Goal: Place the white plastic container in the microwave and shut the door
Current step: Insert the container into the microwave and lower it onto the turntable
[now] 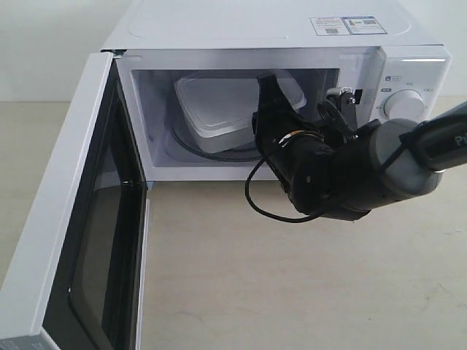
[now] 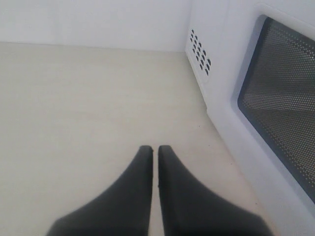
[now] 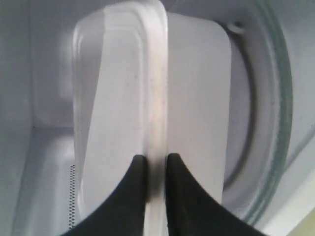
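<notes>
**Holding container inside cavity, release pending**

Right gripper (image 3: 153,160) is reaching through the microwave (image 1: 277,29) opening and is pinching the rim (image 3: 156,98) of the white plastic container (image 3: 118,98), one finger on each side, jaws nearly together on the thin edge. The container is sitting inside the cavity, over the glass turntable (image 3: 275,123), and is looking tilted in the exterior view. Whether its base is resting flat on the glass, I cannot tell.

Key relation: the container's long axis is running straight on from the fingertips, deeper into the cavity. Judgement: letting go and pulling the arm back along that same line should be clearing it without dragging.

Left gripper (image 2: 155,150) is hanging closed and empty above the table (image 2: 74,123), just beside the outer face of the door (image 1: 73,219). The door is standing wide open on the left. Judgement: the left arm is the nearer one for swinging it shut, but only once the right arm is out of the opening.
</notes>
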